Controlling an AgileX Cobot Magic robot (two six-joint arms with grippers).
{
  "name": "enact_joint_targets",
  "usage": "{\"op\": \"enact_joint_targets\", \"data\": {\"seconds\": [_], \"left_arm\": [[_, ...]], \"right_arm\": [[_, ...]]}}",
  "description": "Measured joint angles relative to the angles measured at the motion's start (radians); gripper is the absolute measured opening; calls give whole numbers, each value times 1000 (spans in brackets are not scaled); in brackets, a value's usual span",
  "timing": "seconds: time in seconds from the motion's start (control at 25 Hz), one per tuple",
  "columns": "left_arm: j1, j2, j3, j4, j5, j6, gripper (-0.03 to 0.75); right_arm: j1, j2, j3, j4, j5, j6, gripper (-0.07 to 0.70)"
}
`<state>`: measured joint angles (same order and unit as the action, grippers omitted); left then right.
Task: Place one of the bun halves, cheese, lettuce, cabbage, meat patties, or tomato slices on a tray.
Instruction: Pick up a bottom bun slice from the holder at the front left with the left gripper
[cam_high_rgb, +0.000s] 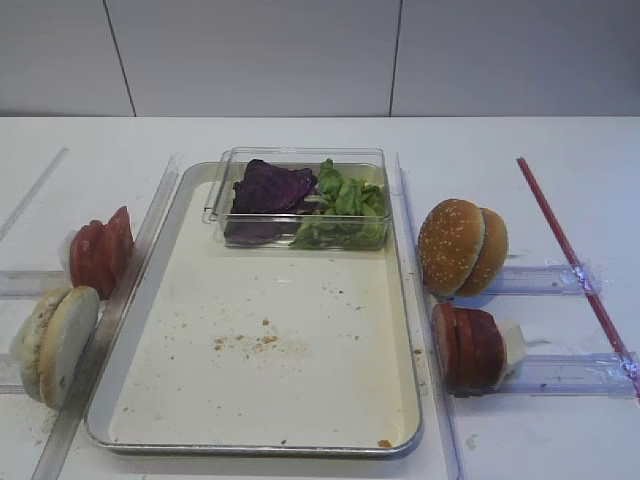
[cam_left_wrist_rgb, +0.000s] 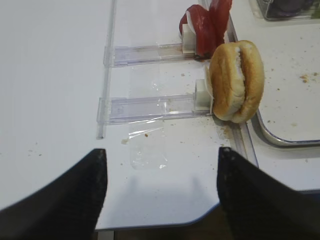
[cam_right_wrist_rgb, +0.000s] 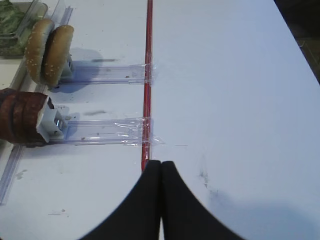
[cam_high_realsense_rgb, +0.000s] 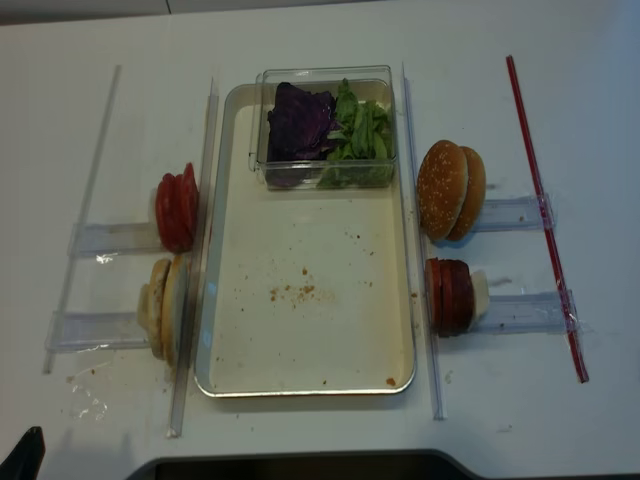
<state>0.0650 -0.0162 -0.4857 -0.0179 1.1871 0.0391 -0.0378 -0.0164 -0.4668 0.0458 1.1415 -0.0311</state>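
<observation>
the bun halves stand on edge at the tray's 9 o'clock side, light, soft and crumbly, best pinched gently across the faces, while the left end effector gapes wide and empty and the right end effector is closed.

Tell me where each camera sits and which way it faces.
Exterior high: front, raised, facing the silver metal tray; no robot.
Realsense: overhead, same tray; left gripper's tip in the corner.
Right wrist: facing seeded bun; right gripper shut.
Left wrist: facing pale bun halves; left gripper open.
Shared: both exterior views show the tray.
</observation>
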Motion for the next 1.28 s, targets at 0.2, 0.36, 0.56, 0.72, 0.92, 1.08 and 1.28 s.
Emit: {"op": "enact_joint_targets", "data": {"seconds": [0.2, 0.36, 0.56, 0.72, 0.92, 1.08, 1.28], "left_arm": [[0, 0, 0, 0, 0, 0, 436], [0, 0, -9, 0, 25, 15, 433], [-16, 88, -33, 0, 76, 25, 432], [-16, 180, -39, -31, 81, 25, 431], [-18, 284, -104, -69, 81, 25, 431], [-18, 386, -214, -70, 81, 8, 431], [-18, 551, -329, -80, 81, -24, 431]], "right_arm": [[0, 0, 0, 0, 0, 0, 175], [0, 0, 0, 0, 0, 0, 175], [0, 0, 0, 0, 0, 0, 175], [0, 0, 0, 0, 0, 0, 175], [0, 0, 0, 0, 0, 0, 175], [0, 0, 0, 0, 0, 0, 175], [0, 0, 0, 0, 0, 0, 175]]}}
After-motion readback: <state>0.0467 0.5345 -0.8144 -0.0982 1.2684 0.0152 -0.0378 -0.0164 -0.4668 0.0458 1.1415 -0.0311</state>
